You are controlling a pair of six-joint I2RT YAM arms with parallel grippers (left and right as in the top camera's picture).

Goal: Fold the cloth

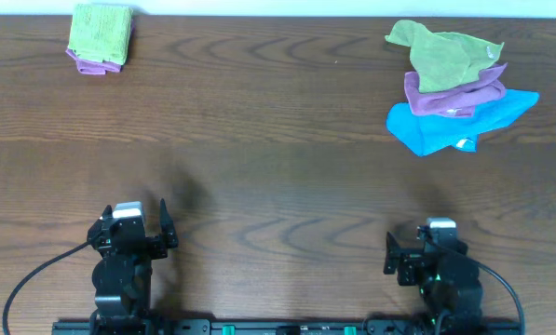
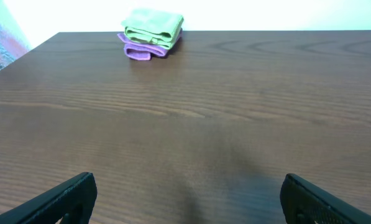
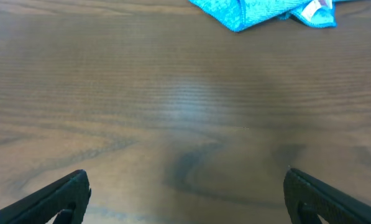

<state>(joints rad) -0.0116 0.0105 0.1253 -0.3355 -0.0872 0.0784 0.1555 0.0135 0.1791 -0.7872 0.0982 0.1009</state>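
The bright lime-green cloth (image 1: 101, 30) lies folded into a small rectangle at the far left of the table, on top of a folded purple cloth (image 1: 91, 65). It also shows in the left wrist view (image 2: 153, 25), far ahead of the fingers. My left gripper (image 1: 134, 220) is open and empty at the near left edge (image 2: 188, 193). My right gripper (image 1: 436, 240) is open and empty at the near right edge (image 3: 186, 193). Both are far from the cloth.
At the far right is a crumpled pile: a duller olive-green cloth (image 1: 442, 56) on a purple cloth (image 1: 454, 93) on a blue cloth (image 1: 454, 123). The blue cloth's edge shows in the right wrist view (image 3: 260, 9). The brown wooden table (image 1: 278, 167) spans the view.
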